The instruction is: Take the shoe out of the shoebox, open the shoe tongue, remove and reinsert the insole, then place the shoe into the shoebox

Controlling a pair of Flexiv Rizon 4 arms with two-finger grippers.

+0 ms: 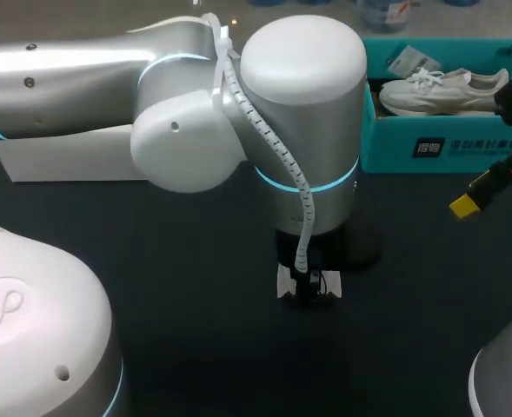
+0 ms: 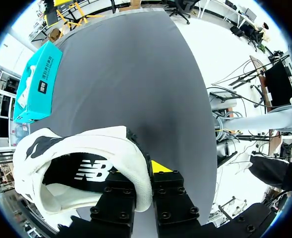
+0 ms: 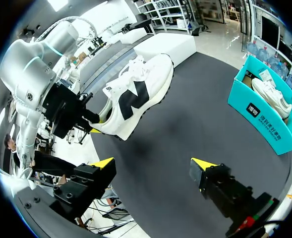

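Shoe (image 3: pixel 136 96) hidden by left arm (image 1: pixel 299 104) in head view; right wrist view shows heel clamped in left gripper (image 3: pixel 93 120), toe pointing away over desk (image 3: pixel 185 129). Right gripper (image 3: pixel 153 166) apart.

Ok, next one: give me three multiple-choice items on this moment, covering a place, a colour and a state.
1. Where is the spare shoe?
A. on the table
B. in the box
C. on top of an arm

2. What colour is the box?
A. teal
B. red
C. black

3. How is the right gripper?
A. shut on a shoe
B. shut on an insole
C. open, holding nothing

Answers:
1 B: it lies inside the box, while the left gripper grips the held shoe at its heel.
2 A: its walls show teal in all three views.
3 C: its fingers stand apart with nothing between them.
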